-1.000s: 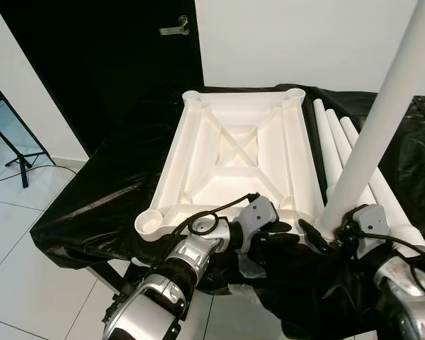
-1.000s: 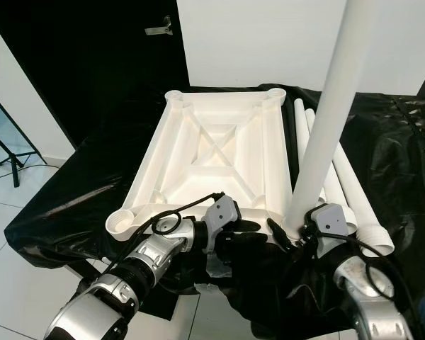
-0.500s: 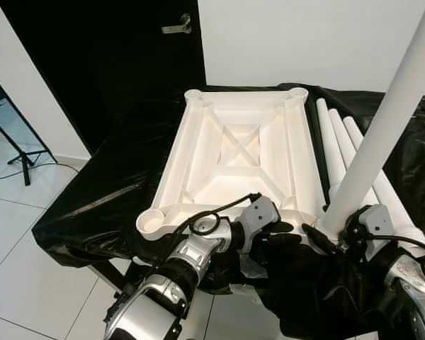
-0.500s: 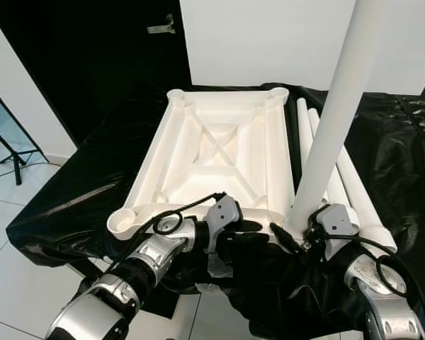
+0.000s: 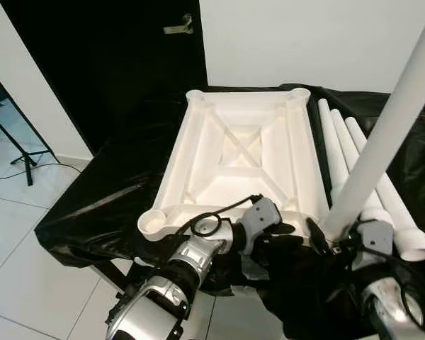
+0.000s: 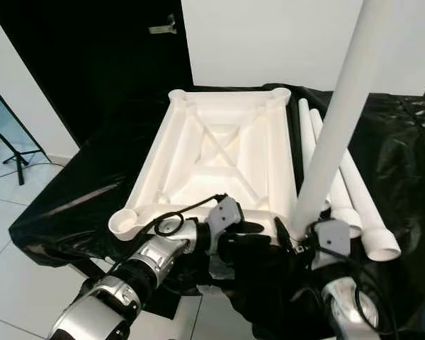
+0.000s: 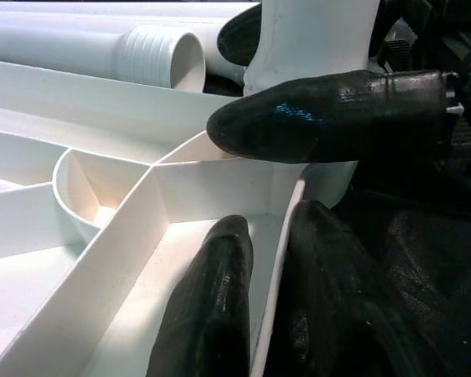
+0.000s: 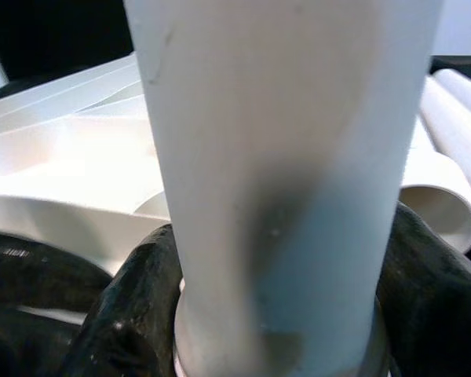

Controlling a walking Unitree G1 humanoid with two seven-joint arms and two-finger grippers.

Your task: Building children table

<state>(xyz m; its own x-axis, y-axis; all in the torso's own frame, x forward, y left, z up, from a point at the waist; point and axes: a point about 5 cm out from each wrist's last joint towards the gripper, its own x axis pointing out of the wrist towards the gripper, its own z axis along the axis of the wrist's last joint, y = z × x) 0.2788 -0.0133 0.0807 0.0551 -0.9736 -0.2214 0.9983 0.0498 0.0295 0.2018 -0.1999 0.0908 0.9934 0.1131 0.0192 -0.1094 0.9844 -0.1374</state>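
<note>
The white tabletop (image 5: pixel 241 152) lies upside down on the black-covered table, with round sockets at its corners. My left gripper (image 5: pixel 282 234) is shut on the tabletop's near rim close to the near right corner; its fingers (image 7: pixel 212 306) straddle the rim wall. A white leg (image 5: pixel 386 127) stands upright and leans right, its lower end at the near right corner socket. My right gripper (image 6: pixel 301 237) is shut on the foot of this leg (image 8: pixel 282 173), one black finger (image 8: pixel 133 306) on each side. Three more white legs (image 5: pixel 358 163) lie side by side to the right of the tabletop.
A black plastic sheet (image 5: pixel 106 191) covers the table and hangs over its near edge. A black door with a metal handle (image 5: pixel 178 28) stands behind, beside a white wall. The tiled floor (image 5: pixel 28 234) and a stand's legs (image 5: pixel 21 159) are at the left.
My right forearm has sunk lower and nearer, and the upright leg leans a little further right. The left gripper keeps its hold on the rim.
</note>
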